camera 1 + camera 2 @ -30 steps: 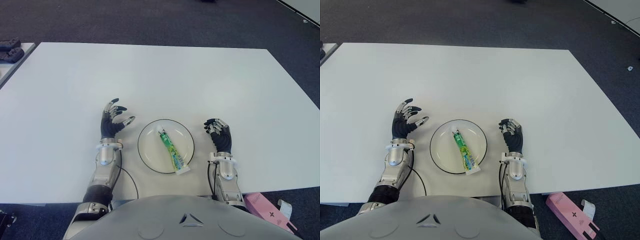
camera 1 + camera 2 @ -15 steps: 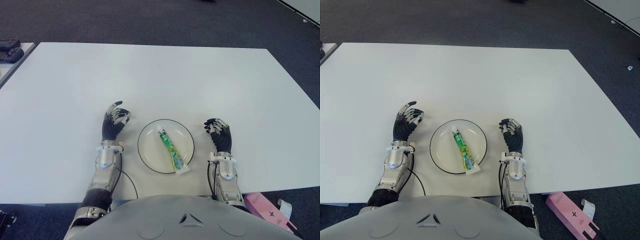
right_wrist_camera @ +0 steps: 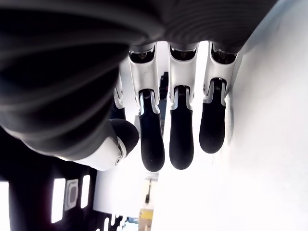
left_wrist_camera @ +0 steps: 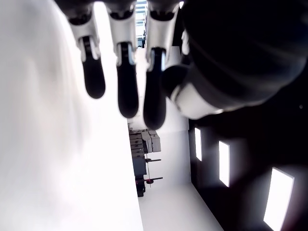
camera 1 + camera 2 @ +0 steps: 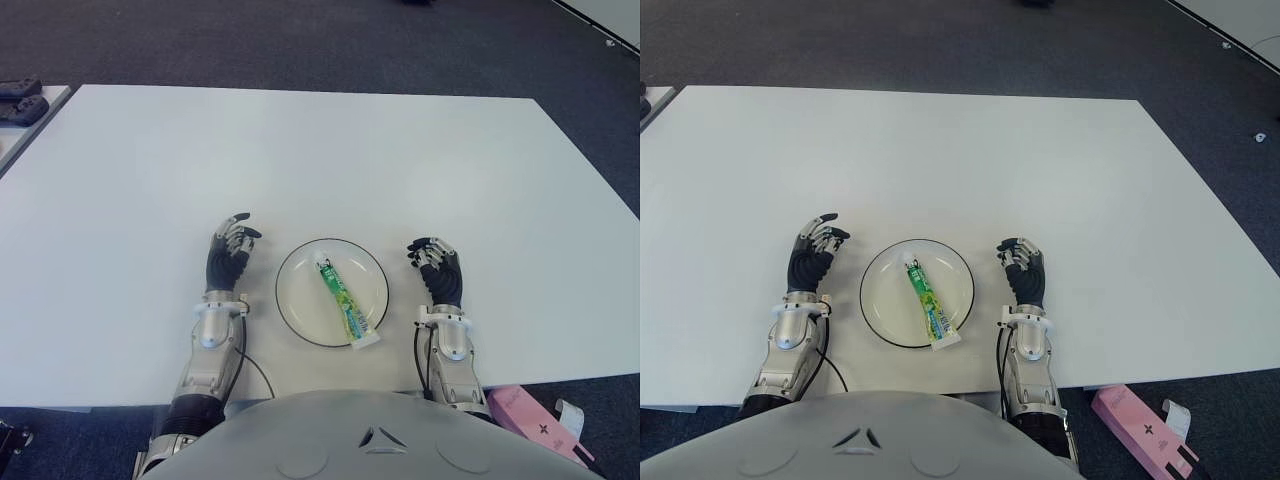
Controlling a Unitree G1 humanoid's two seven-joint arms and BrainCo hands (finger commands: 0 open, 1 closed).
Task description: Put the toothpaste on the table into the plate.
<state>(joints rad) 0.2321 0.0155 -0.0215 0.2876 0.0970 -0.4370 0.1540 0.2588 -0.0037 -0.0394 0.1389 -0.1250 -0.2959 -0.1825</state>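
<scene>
Near edge of the tabletop (image 5: pixel 120 180) first. The toothpaste (image 5: pixel 341 298) lies in the plate (image 5: pixel 296 293), which sits close to the near edge at about its middle. The tube runs diagonally, one end near the plate's far rim, the other over the near rim on our right side. No hand touches it.

What changed over the last second: our left hand (image 5: pixel 229 263) has pulled in. A second ago it stood wider, fingers fanned and thumb reaching toward the plate; half a second ago the fingers were already folding. Now it sits just left of the plate with the arm drawn back toward our body. The tube and plate have not shifted in that time. We read this as the retreat after the placing: the task's goal looks met, and the hand is settling to rest.

Left hand pose: its wrist view shows the fingers (image 4: pixel 121 82) hanging loosely curved over the white surface, thumb alongside, nothing between them. Empty, relaxed.

Our right hand (image 5: pixel 439 277) shows just right of the plate, unchanged across the second. Its wrist view gives the same picture: fingers (image 3: pixel 180 130) gently bent, side by side, holding nothing.

Farther out, the tabletop runs bare and white to the far edge. Off the near right corner, a pink box (image 5: pixel 535 420) lies on the floor.
</scene>
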